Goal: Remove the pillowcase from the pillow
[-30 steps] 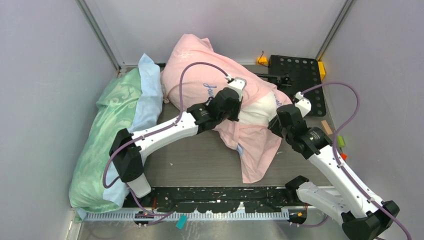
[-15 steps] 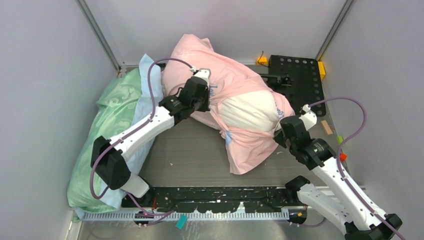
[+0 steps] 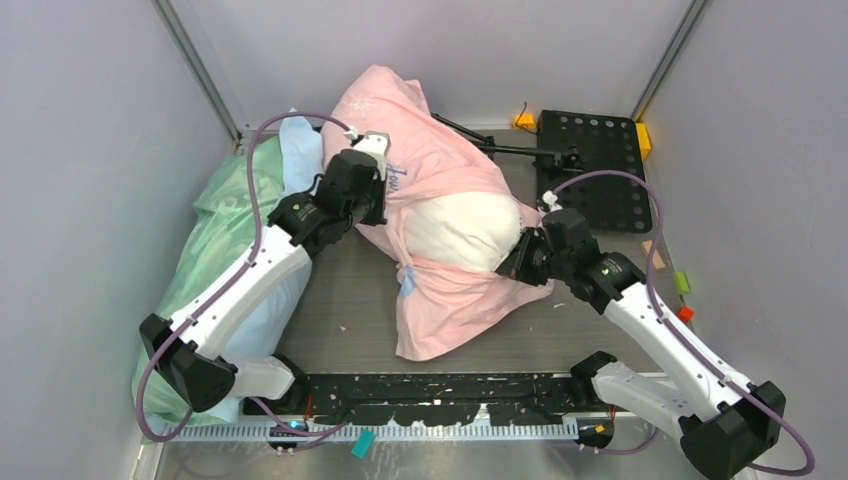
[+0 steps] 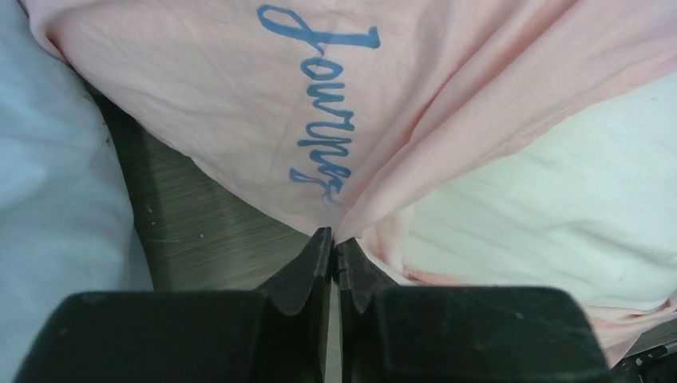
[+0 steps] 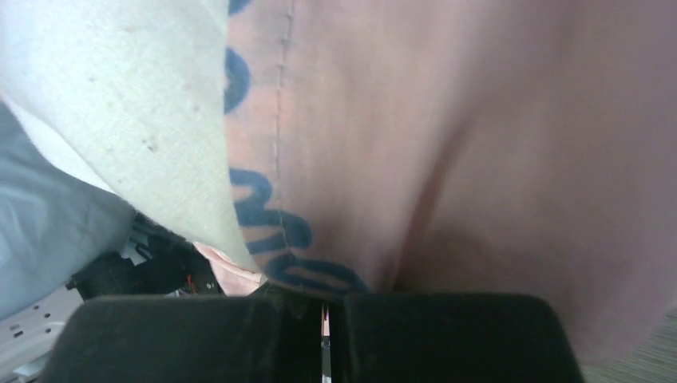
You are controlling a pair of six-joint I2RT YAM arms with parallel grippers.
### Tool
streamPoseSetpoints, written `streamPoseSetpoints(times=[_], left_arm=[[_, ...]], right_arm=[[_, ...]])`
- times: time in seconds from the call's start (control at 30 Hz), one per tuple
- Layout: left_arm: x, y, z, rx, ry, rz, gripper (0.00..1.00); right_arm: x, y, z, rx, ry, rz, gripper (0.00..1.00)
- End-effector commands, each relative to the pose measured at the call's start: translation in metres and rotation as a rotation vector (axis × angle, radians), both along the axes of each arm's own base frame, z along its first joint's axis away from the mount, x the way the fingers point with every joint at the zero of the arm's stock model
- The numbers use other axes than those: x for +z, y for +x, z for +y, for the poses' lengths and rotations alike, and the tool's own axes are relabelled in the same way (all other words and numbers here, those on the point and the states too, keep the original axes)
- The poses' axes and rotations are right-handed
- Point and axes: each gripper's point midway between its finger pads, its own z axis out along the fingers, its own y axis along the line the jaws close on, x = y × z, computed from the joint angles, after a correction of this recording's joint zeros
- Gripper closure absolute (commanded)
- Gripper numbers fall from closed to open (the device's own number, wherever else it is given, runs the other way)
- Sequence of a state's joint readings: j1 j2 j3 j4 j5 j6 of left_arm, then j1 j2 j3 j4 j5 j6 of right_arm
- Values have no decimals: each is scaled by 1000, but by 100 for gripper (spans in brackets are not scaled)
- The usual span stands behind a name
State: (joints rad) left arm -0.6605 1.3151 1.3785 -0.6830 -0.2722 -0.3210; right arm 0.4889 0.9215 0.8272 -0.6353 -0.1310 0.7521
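Note:
The pale pink pillowcase [image 3: 420, 150] with blue "Journey" lettering lies bunched in the middle of the table. The white pillow [image 3: 460, 230] bulges out of its opening. My left gripper [image 3: 375, 195] is shut on a fold of the pillowcase at the pillow's left side. In the left wrist view the gripper [image 4: 333, 239] pinches pink fabric [image 4: 239, 104] just below the lettering, with the white pillow [image 4: 551, 183] to its right. My right gripper [image 3: 515, 262] is shut on the pillowcase at the pillow's right end. In the right wrist view the gripper [image 5: 323, 297] holds pink fabric [image 5: 479, 159] beside the pillow [image 5: 120, 96].
A mint green patterned pillow [image 3: 215, 230] and light blue bedding [image 3: 300, 150] lie along the left wall. A black perforated plate [image 3: 600, 170] sits at the back right. A black rail [image 3: 440, 395] runs along the near edge. Small coloured bits [image 3: 682, 283] lie at the right.
Both arms have moved left and dragged the pillow and pillowcase with them. The left gripper has pulled the fabric toward the green pillow. More white pillow shows.

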Motion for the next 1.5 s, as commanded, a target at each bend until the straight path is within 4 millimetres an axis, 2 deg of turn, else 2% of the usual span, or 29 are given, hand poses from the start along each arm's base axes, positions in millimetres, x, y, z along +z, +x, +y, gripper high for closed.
streamPoseSetpoints(times=[0.0,0.07,0.13,0.27,0.33,0.4,0.53,0.63,0.7,0.77,0.8,0.93,1.07,1.13,1.27,1.33,1.4,1.47], left_arm=[[51,-16,10,-41,-52,-57,86],[57,-33,-2,-98,-141,-15,80],[63,-49,-21,-160,-239,24,71],[72,-81,-73,-283,-273,36,51],[74,-92,-98,-320,-253,16,41],[74,-98,-121,-354,-278,33,36],[64,-96,-153,-379,-300,61,34],[52,-90,-166,-373,-280,69,28],[44,-87,-176,-365,-274,76,20],[37,-84,-184,-353,-270,87,5],[35,-82,-187,-343,-269,91,1],[31,-71,-192,-284,-278,73,0],[23,-59,-189,-230,-260,38,1],[14,-55,-190,-219,-228,41,3],[-16,-45,-190,-190,-142,52,5],[-27,-41,-190,-186,-103,47,13],[-37,-35,-189,-170,-67,42,20],[-47,-29,-186,-163,-19,27,36]], right_arm=[[39,10,20,98,80,-110,96],[35,9,15,76,63,-107,93],[29,9,7,40,37,-103,85],[18,7,-15,-65,-19,-111,57],[20,8,-29,-130,-42,-140,52],[26,8,-42,-191,-58,-173,51],[44,6,-63,-281,-75,-245,48],[56,7,-75,-336,-91,-279,39],[65,8,-75,-334,-92,-290,34],[72,10,-70,-308,-89,-293,32],[73,11,-67,-296,-88,-291,32],[73,18,-60,-260,-103,-287,33],[57,22,-56,-250,-121,-248,41],[47,20,-57,-255,-125,-228,48],[31,13,-64,-291,-121,-214,69],[28,9,-66,-304,-98,-222,76],[26,6,-66,-308,-74,-231,80],[24,3,-66,-311,-61,-235,83]])
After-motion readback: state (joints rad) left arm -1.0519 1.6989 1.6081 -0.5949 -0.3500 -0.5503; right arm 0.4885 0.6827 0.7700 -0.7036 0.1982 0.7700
